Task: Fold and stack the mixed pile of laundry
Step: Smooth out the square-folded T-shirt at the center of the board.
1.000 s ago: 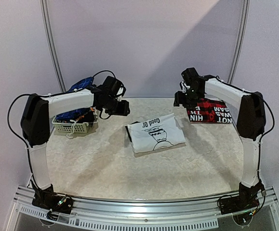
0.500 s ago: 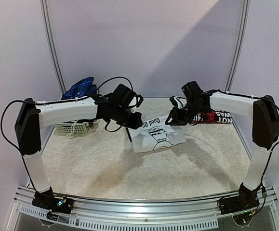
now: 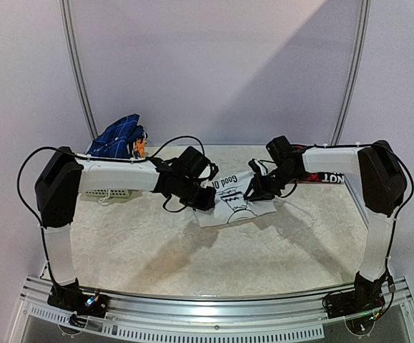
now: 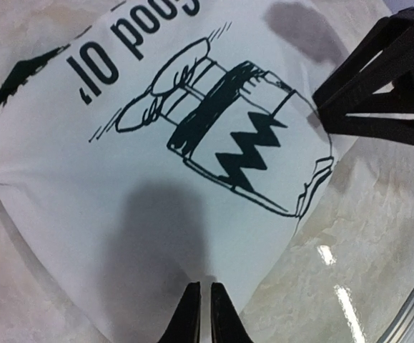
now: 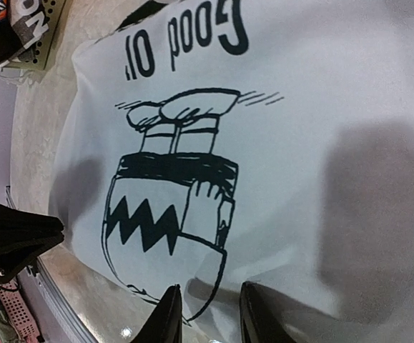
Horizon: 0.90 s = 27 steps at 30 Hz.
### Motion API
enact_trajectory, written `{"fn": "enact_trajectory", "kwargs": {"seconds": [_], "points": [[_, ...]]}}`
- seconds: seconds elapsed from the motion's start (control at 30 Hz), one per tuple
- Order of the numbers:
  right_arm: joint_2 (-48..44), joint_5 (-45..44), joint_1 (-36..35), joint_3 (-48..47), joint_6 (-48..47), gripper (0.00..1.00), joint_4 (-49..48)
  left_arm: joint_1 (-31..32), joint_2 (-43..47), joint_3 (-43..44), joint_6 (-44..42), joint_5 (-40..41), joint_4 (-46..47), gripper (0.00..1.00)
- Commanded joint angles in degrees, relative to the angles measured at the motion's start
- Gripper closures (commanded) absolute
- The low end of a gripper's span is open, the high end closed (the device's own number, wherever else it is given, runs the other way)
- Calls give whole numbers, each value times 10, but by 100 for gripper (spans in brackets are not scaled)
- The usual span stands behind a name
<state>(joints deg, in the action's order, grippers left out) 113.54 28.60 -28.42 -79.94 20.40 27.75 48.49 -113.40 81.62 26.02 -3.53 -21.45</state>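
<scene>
The white T-shirt [image 3: 234, 202] with dark green print lies folded flat on the table's middle. My left gripper [image 3: 205, 200] is at its left edge; in the left wrist view the gripper [image 4: 205, 304] is shut, tips low over the shirt [image 4: 156, 214] with nothing seen between them. My right gripper [image 3: 254, 191] hovers over the shirt's right edge, and in its own view it [image 5: 212, 311] is open above the print [image 5: 171, 214]. The red-and-black plaid shirt [image 3: 330, 176] lies folded at the back right, mostly hidden by the right arm. The blue checked cloth [image 3: 118, 134] sits heaped at the back left.
A small white lattice basket [image 3: 110, 193] stands at the back left under the blue cloth, partly behind the left arm; its corner [image 5: 41, 36] shows in the right wrist view. The marbled table [image 3: 156, 250] ends at a metal rail in front.
Both arms have swung inward from the back corners and come down over the white T-shirt, left gripper to its left edge, right gripper to its right edge. The shirt has not moved.
</scene>
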Motion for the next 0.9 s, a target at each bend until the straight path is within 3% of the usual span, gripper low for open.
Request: {"fn": "enact_trajectory", "kwargs": {"seconds": [0.0,0.53,0.87], "points": [[23,-1,14,14,-11,71,-10,5,-7,-27,11,-8,23,93],[52,-42,19,57,-5,70,-18,12,-23,-139,44,-10,91,95],[-11,-18,19,5,-8,65,19,32,48,-105,34,53,14,93]]}}
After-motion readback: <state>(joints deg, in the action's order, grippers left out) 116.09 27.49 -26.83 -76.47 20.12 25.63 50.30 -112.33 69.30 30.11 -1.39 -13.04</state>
